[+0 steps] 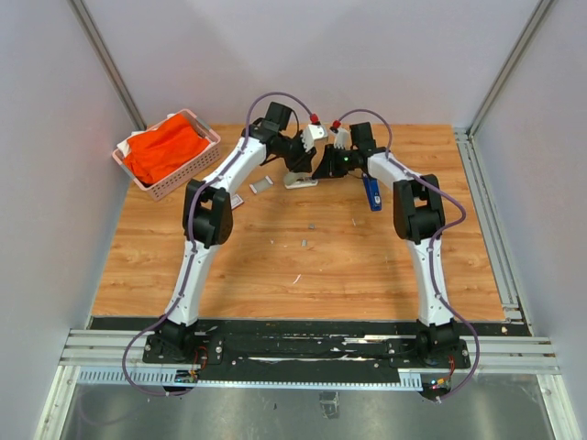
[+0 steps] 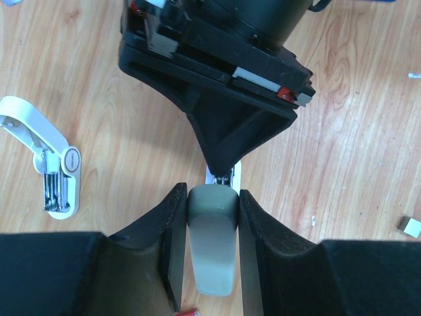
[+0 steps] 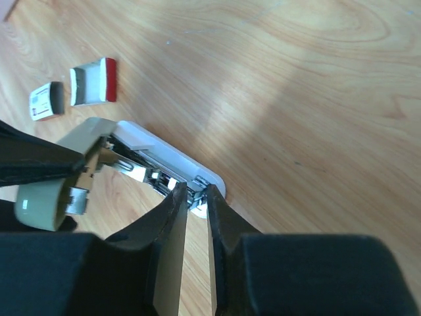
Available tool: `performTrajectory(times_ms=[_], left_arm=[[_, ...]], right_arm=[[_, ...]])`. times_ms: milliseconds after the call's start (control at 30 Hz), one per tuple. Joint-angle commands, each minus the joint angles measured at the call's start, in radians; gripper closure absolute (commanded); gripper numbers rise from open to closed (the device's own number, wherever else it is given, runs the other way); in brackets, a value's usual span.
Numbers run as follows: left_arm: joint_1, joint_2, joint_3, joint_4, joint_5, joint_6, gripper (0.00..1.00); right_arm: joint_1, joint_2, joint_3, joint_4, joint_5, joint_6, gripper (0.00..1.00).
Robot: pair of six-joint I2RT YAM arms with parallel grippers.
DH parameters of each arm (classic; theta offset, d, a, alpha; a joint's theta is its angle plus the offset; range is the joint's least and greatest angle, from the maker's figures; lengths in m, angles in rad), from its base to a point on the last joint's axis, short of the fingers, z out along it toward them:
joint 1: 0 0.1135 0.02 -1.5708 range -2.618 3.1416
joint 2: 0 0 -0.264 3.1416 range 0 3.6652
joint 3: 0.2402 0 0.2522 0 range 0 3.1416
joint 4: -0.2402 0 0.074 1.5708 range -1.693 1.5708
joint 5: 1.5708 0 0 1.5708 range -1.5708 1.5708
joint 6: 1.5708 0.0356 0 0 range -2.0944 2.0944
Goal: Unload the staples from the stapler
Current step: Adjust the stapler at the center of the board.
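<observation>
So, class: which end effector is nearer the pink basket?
Left. The left end effector is right of the pink basket; the right end effector sits just beyond it, farther right.

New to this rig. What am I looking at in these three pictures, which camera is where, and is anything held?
These are two robot arms bolted at the near edge of a wooden table. The wide picture comes from a fixed camera above and behind them. The other two come from cameras on each wrist, looking along that arm's own fingers.

The left tool is clamped on the grey-green lid of a white-based stapler, which stands open. The right tool is nearly closed at the stapler's front end; whether it grips anything is unclear.

Also on the table are a second white stapler, a small white box with a red label, a blue object, and a pink basket holding orange cloth.
</observation>
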Motion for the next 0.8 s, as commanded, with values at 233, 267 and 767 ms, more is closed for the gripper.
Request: performTrajectory(times_ms=[233, 267, 767], left_arm=[[0.060, -0.077, -0.050, 0.073, 0.037, 0.007, 1.00], [0.064, -0.084, -0.067, 0.072, 0.038, 0.011, 1.00], [0.074, -0.183, -0.226, 0.140, -0.039, -0.019, 1.00]], right_arm=[[-0.013, -0.008, -0.077, -0.159, 0.227, -0.151, 0.99], [-0.011, -0.004, -0.070, -0.157, 0.222, -0.150, 0.99], [0.084, 0.049, 0.071, -0.301, 0.475, -0.303, 0.99]])
